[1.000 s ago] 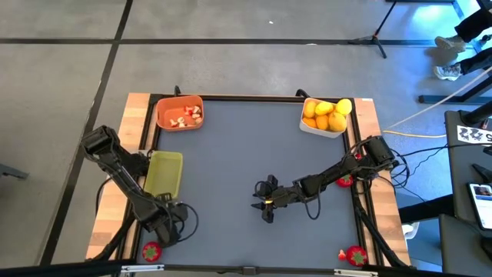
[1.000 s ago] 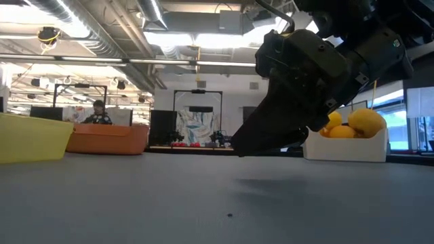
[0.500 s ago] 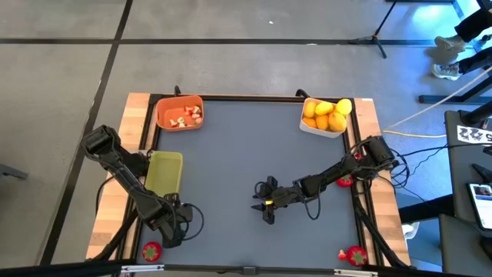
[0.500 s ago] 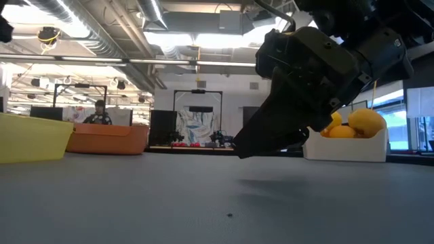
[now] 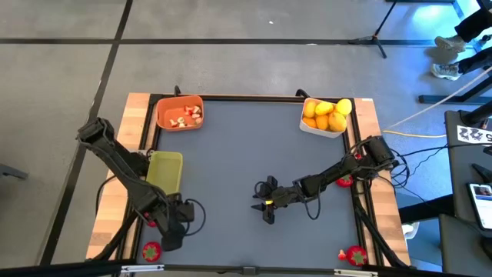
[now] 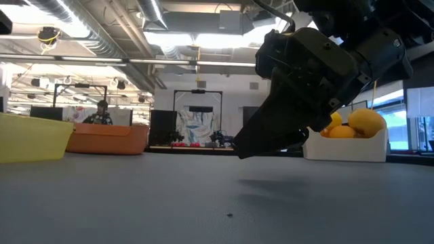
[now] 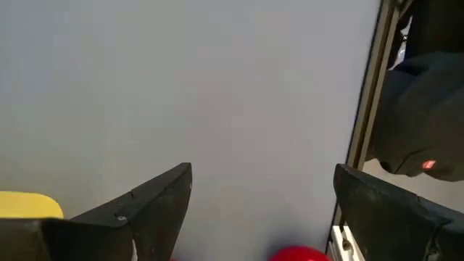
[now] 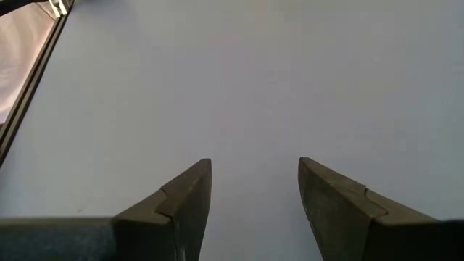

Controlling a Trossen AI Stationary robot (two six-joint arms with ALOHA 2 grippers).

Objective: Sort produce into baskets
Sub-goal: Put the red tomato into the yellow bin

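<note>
My left gripper [image 5: 175,229] is open low over the grey mat [image 5: 246,154] at the near left; its own view [image 7: 262,174] shows bare mat between the fingers and a red piece [image 7: 297,254] at the picture's bottom edge, untouched. My right gripper [image 5: 265,204] is open and empty at mid-table [image 8: 254,170]. A red strawberry [image 5: 151,250] lies on the mat's near-left corner. The orange basket [image 5: 179,112] holds pale-and-red bits, the white basket [image 5: 324,117] holds citrus fruits, and the yellow-green basket [image 5: 164,172] shows nothing inside.
Another strawberry [image 5: 355,255] lies at the near-right corner, and one [image 5: 344,181] lies by the right arm at the right rim. A black rail [image 7: 366,109] borders the mat. In the low view a person [image 6: 100,112] sits far behind the table.
My left gripper has gone a little toward the table's right and near edges, opening wider, and the left arm's elbow has swung outward to the left. My right arm has kept still.
</note>
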